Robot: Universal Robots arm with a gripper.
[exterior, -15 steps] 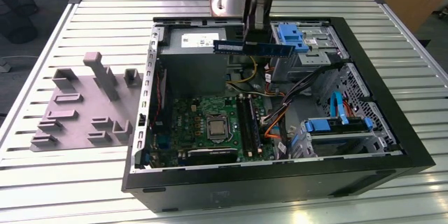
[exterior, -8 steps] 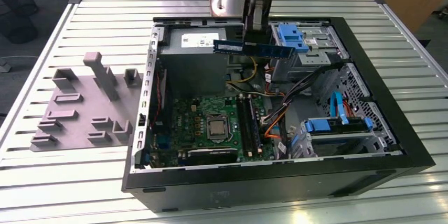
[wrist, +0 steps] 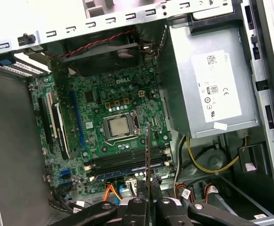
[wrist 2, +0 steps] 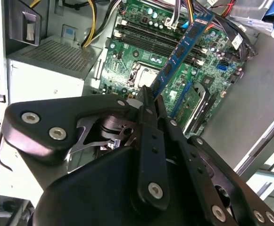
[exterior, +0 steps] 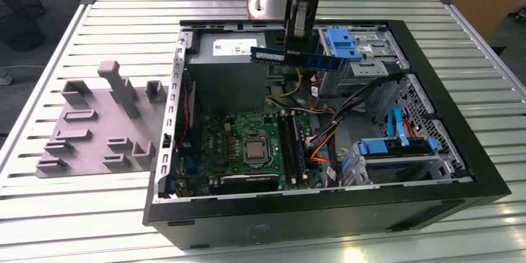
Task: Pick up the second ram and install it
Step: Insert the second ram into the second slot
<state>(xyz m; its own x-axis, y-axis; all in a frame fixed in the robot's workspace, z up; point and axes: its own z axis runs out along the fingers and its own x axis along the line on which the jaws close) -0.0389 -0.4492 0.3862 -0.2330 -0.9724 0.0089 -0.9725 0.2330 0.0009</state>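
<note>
The second ram is a long blue stick with black chips. It hangs level above the open computer case, over the power supply's edge. My gripper is shut on it near its middle, coming down from above. In the second wrist view the ram sticks out from my gripper over the green motherboard. The first wrist view has the ram edge-on, held by my gripper above the long black memory slots. Those slots lie well below the stick.
A grey plastic fixture with upright blocks sits on the slatted table at the exterior view's left. Inside the case are the power supply, the processor socket, orange and black cables and blue drive cages.
</note>
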